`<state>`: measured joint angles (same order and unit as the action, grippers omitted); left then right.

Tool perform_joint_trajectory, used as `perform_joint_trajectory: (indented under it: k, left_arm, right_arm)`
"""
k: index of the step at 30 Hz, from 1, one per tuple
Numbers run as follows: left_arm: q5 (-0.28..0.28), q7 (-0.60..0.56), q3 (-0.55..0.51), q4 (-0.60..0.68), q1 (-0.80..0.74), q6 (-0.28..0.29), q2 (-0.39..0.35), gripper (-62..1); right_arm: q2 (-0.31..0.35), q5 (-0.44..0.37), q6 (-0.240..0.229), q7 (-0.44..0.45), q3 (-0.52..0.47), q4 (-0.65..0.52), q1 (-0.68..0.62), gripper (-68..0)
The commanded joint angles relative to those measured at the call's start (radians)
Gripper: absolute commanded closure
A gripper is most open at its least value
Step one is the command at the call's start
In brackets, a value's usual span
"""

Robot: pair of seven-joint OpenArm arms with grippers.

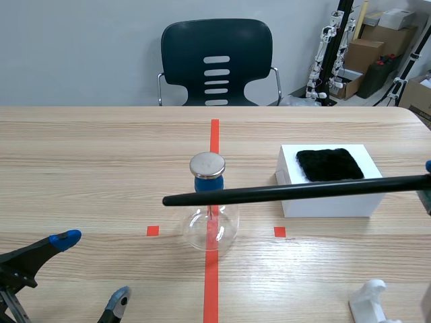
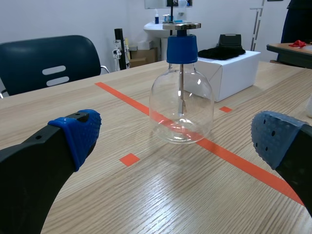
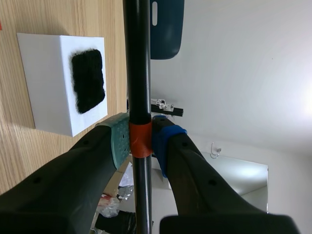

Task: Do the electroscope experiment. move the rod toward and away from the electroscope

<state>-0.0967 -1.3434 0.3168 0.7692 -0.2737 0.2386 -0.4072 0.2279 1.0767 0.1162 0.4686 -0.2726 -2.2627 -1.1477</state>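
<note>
The electroscope (image 1: 209,215), a clear glass flask with a blue stopper and a flat metal disc on top, is standing on the red tape line in the middle of the worktop (image 1: 87,168). The right claw (image 3: 141,140) is clenching the black rod (image 1: 296,192) at its orange band, with one pad pressing each side. The rod is running level across the front of the electroscope's blue neck, and its tip is ending just past the neck on the left arm's side. Whether it is touching the neck cannot be told.

The left claw (image 1: 93,267) is resting low on the near side of the electroscope, released, with its blue pads (image 2: 78,131) spread wide. Bare wood is lying between it and the flask.

On the electroscope's right-arm side a white box (image 1: 330,195) is sitting near it with a black furry cloth (image 1: 330,164) on top, and the rod is passing in front of the box. Beyond the electroscope the wood is running open to the worktop's far edge, where a dark chair (image 1: 215,60) is standing.

In the scene view the right claw is almost wholly cut off at the side. A white object (image 1: 369,299) nearer than the box is partly cut off and hard to identify. The thin stem inside the flask is showing, but its lower end is hard to make out.
</note>
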Motion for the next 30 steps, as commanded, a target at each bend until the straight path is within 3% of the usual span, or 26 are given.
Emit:
perform_joint_trajectory:
  k: [1, 7, 12, 21, 26, 30]
  left_arm:
    - [0.006, -0.021, -0.001, 0.011, 0.0, 0.003, -0.001, -62.3]
    - [0.006, -0.021, -0.001, 0.011, 0.0, 0.003, -0.001, -62.3]
    - [0.006, -0.021, -0.001, 0.011, 0.0, 0.003, -0.001, -62.3]
    - [0.006, -0.021, -0.001, 0.011, 0.0, 0.003, -0.001, -62.3]
    - [0.006, -0.021, -0.001, 0.011, 0.0, 0.003, -0.001, -62.3]
    - [0.006, -0.021, -0.001, 0.011, 0.0, 0.003, -0.001, -62.3]
  right_arm:
    - [0.01, -0.008, 0.015, -0.011, -0.001, -0.012, 0.003, -6.2]
    - [0.013, -0.008, 0.024, -0.044, -0.002, -0.012, 0.003, -5.3]
    - [0.054, -0.042, 0.086, -0.125, -0.003, -0.012, 0.03, -4.8]
    - [0.362, -0.217, 0.087, -0.402, -0.003, -0.011, 0.162, -4.5]
    - [0.547, -0.266, 0.086, -0.472, 0.017, 0.034, 0.264, -3.7]
    - [0.669, -0.285, 0.087, -0.502, 0.086, 0.097, 0.379, -3.6]
